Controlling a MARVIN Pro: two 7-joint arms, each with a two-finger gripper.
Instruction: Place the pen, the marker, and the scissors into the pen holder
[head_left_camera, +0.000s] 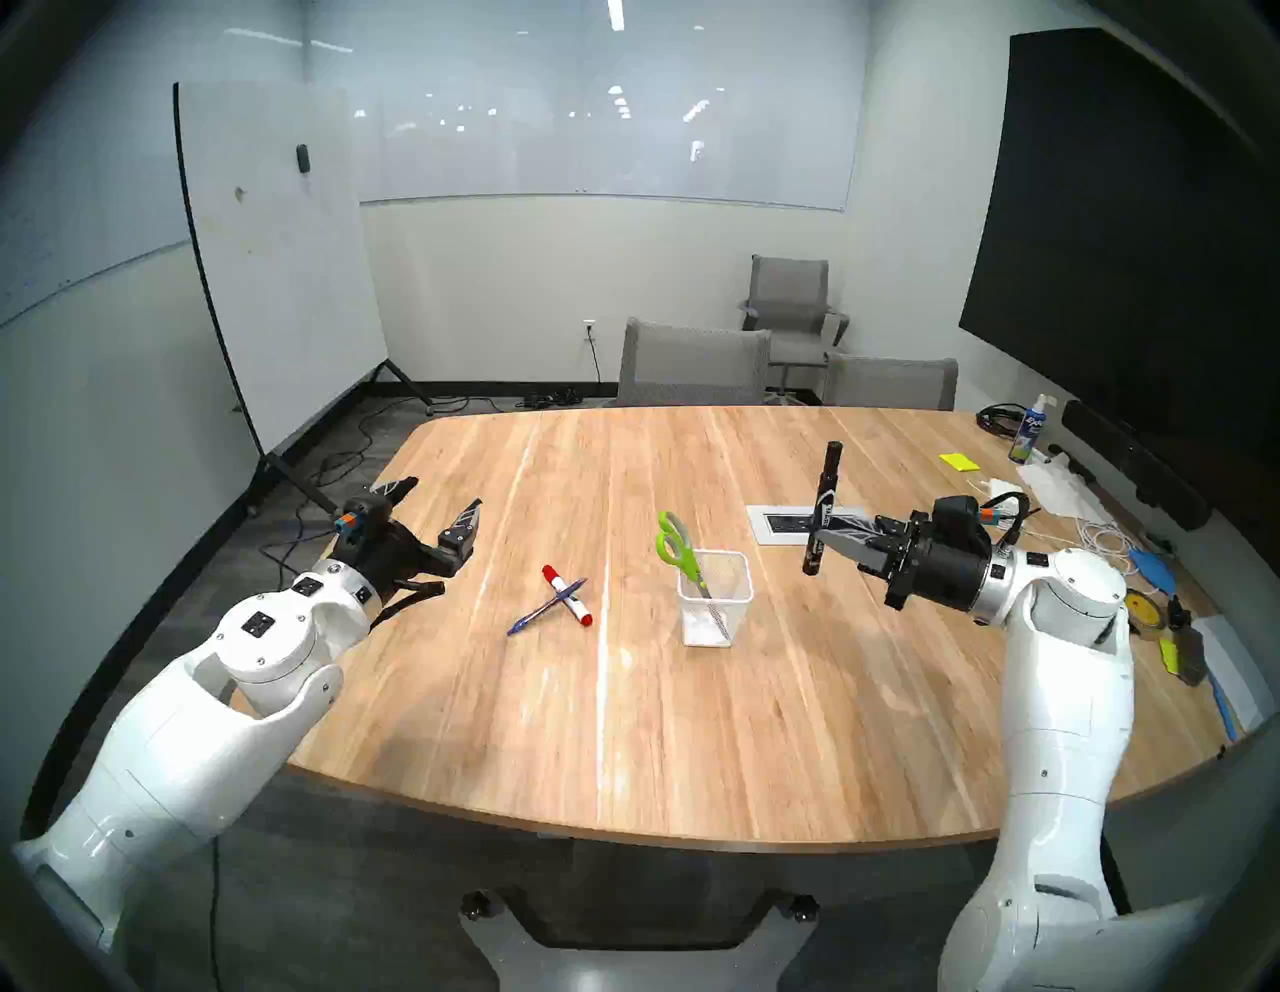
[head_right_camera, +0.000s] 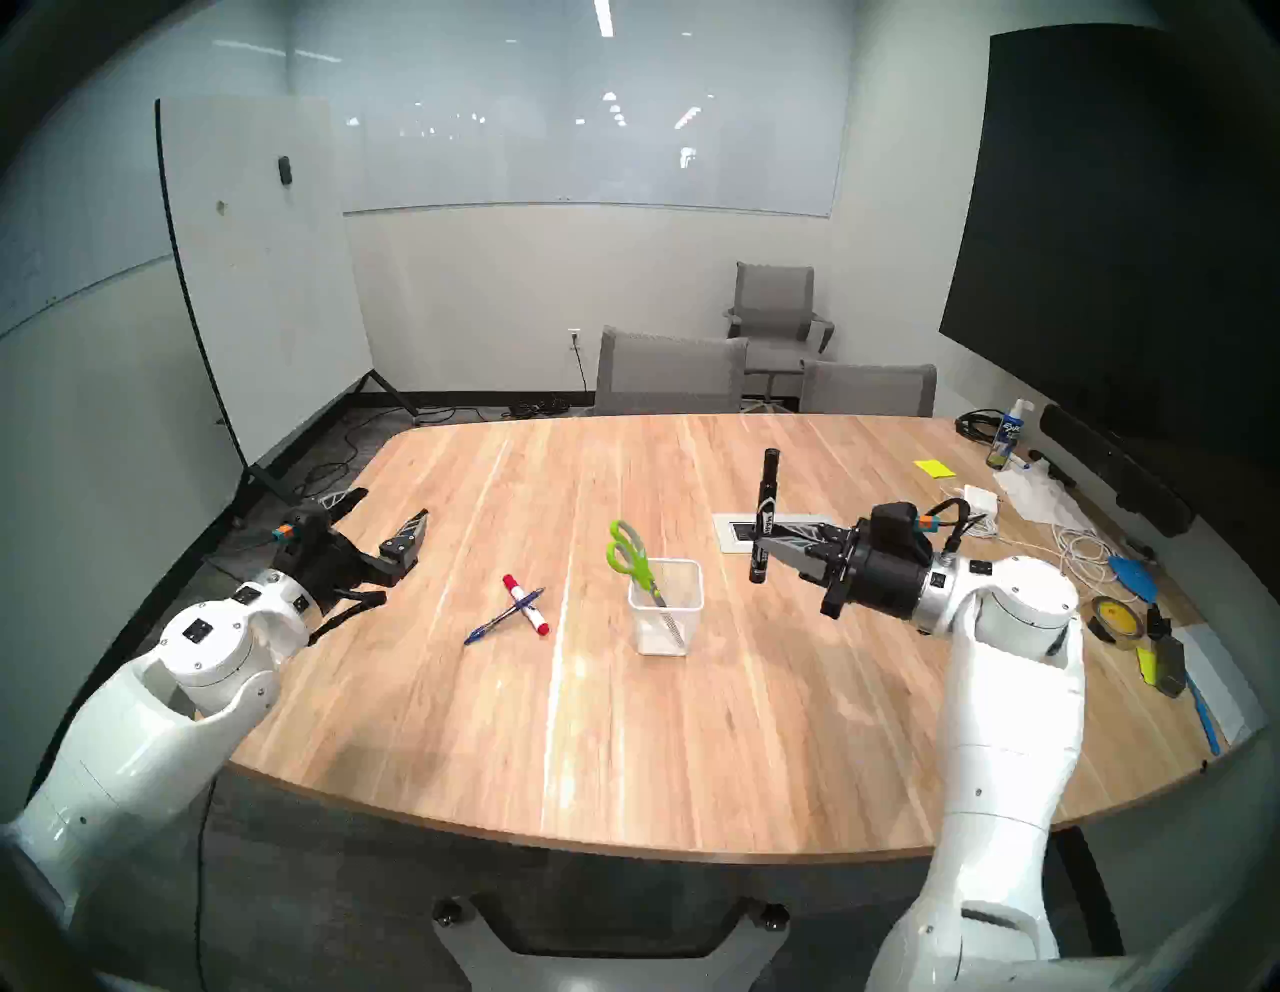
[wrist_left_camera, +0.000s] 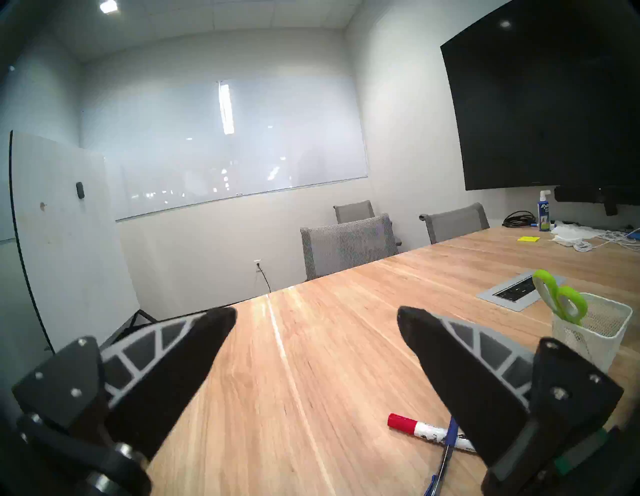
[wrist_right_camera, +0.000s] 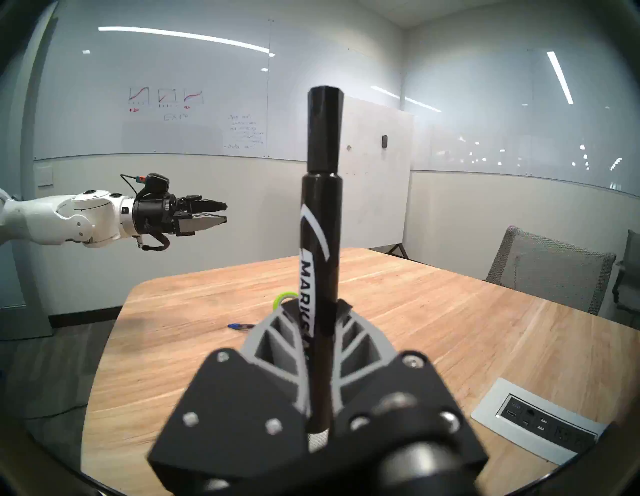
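Note:
The white mesh pen holder (head_left_camera: 717, 609) stands mid-table with the green-handled scissors (head_left_camera: 675, 544) in it, blades down, handles leaning left over the rim. My right gripper (head_left_camera: 821, 533) is shut on a black marker (head_left_camera: 823, 509), held upright in the air to the right of the holder. Left of the holder, the slim blue pen (head_left_camera: 547, 607) lies crossed over a white marker with red ends (head_left_camera: 566, 594). My left gripper (head_left_camera: 443, 502) hangs open and empty over the table's left edge, left of that pair. In the left wrist view the pen (wrist_left_camera: 448, 441) shows beside the right finger.
A grey power socket panel (head_left_camera: 783, 524) is set into the table behind the black marker. Cables, a spray bottle (head_left_camera: 1027, 429), yellow notes (head_left_camera: 959, 462) and tape crowd the right edge. Grey chairs (head_left_camera: 692, 364) stand at the far side, a whiteboard on a stand at the left.

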